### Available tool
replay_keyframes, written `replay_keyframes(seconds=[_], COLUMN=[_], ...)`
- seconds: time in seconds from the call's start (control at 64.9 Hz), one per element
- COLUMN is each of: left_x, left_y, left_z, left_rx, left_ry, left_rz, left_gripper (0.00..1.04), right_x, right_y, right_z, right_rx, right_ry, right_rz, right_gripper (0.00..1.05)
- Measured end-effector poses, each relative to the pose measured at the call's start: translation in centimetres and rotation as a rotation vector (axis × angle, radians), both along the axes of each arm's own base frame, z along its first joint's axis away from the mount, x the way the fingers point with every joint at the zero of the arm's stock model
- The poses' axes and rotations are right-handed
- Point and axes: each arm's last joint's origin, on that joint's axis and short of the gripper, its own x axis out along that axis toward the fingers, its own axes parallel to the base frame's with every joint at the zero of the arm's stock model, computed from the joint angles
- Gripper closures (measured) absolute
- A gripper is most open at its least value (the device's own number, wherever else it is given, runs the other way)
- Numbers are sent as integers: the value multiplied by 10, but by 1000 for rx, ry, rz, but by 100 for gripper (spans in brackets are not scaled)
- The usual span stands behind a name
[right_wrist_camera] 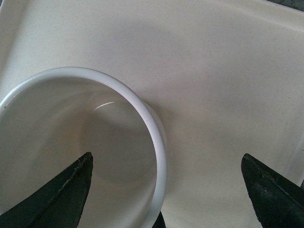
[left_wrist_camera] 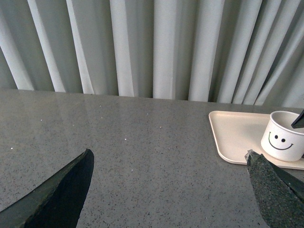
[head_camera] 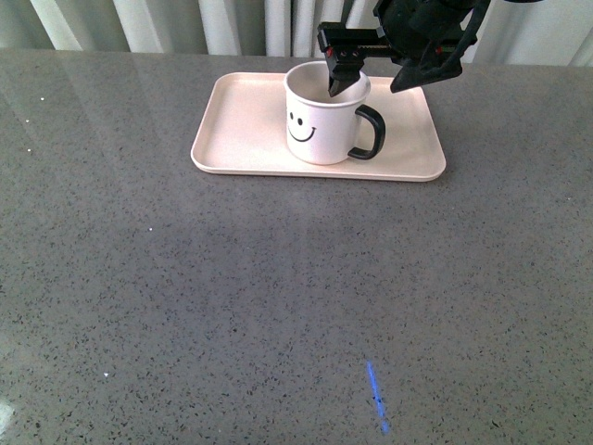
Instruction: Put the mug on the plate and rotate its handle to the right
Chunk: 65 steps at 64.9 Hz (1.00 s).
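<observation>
Front view: the grey speckled table [head_camera: 278,306] carries the pale pink plate [head_camera: 241,120] at its far side. The white smiley-face mug [head_camera: 315,125] stands upright on the plate, right of centre. Its black handle [head_camera: 371,133] points right and slightly toward the camera. The right gripper [head_camera: 364,93] is spread wide across the mug's rim, with one finger inside the mug and one outside above the handle, gripping nothing. The left gripper [left_wrist_camera: 168,199] hangs over bare table with its jaws wide apart and empty.
</observation>
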Motion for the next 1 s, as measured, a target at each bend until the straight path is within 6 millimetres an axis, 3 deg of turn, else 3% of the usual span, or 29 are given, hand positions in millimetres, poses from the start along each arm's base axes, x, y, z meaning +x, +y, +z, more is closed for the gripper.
replay_keyframes(seconds=[0.231, 0.739, 1.001], left_x=[0, 0, 0], left_y=[0, 0, 0], left_z=[0, 0, 0], left_rx=[0, 0, 0], left_ry=[0, 0, 0], left_rz=[0, 0, 0], left_gripper=[9, 9, 9], right_x=[1, 5, 5], right_y=[2, 10, 11], right_z=[3, 3, 6], right_rx=[5, -12, -23], right_ry=[-4, 6, 6], right_rz=[-1, 4, 7], right_gripper=[27, 57, 103])
